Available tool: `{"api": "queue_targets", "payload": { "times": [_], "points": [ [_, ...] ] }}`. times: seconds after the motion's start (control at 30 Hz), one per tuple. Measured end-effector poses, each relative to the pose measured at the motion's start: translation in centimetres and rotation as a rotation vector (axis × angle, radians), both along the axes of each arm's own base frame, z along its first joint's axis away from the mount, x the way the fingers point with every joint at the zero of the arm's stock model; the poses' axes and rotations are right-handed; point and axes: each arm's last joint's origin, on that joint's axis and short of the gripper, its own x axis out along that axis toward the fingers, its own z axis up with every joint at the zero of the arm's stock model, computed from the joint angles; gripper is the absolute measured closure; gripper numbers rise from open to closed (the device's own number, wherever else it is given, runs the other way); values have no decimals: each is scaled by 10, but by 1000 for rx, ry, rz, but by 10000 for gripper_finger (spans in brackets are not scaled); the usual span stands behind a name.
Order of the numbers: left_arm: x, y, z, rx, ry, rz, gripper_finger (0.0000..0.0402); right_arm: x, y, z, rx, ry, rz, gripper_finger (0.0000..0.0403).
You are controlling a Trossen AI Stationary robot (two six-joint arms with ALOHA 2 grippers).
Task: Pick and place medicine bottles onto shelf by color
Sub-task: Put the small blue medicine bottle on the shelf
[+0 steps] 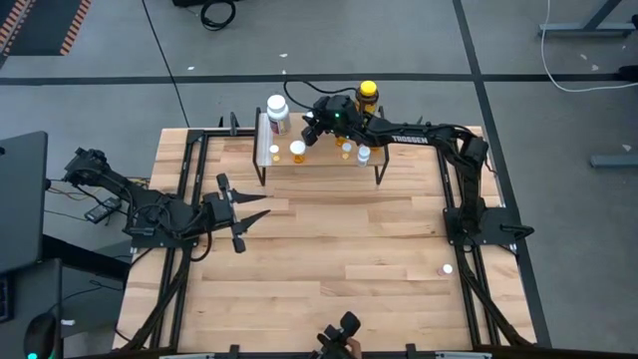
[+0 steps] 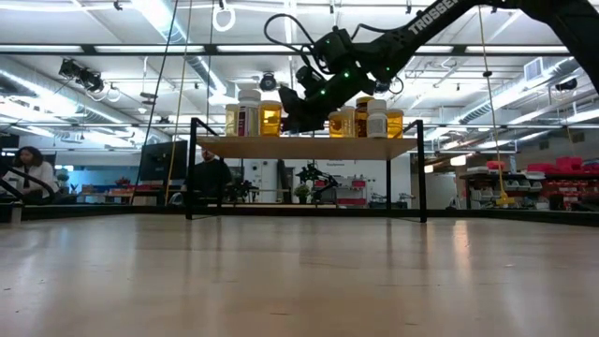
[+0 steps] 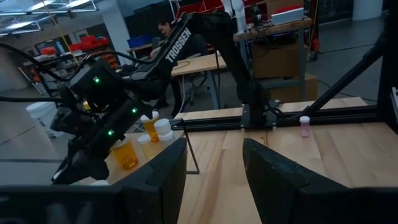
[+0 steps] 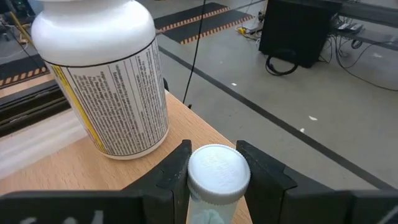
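Observation:
The shelf (image 1: 321, 165) stands at the table's far side and carries a large white bottle (image 1: 277, 112), small orange bottles (image 1: 297, 152) and a dark amber bottle with a yellow cap (image 1: 367, 95). My right gripper (image 1: 311, 128) reaches over the shelf from the right. It is shut on a small white-capped bottle (image 4: 217, 174) next to the large white bottle (image 4: 102, 81). My left gripper (image 1: 244, 211) hovers open over the table's left half and holds nothing. In the low view the shelf plank (image 2: 309, 147) shows the row of bottles. My right gripper pinches the small bottle between its two fingers at the sides of its white cap (image 4: 217, 163). The fingers come from the table's right, slanting a little downward. The bottle is upright, cap up. The cap hides whether its base rests on the shelf.
One small bottle (image 1: 447, 269) stands alone on the table near the right arm's base, also seen in the left wrist view (image 3: 304, 126). Bare wood lies between the shelf and the near edge. People sit in the room beyond the table (image 3: 165, 28).

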Motion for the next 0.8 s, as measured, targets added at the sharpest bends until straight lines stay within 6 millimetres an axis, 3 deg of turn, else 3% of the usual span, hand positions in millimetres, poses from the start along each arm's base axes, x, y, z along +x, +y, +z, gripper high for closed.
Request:
{"api": "queue_targets", "payload": {
  "times": [0.8],
  "points": [
    [0, 0, -1, -17, 1, 1, 239, 1, 2, 2, 38, -26, 64, 251]
  ]
}}
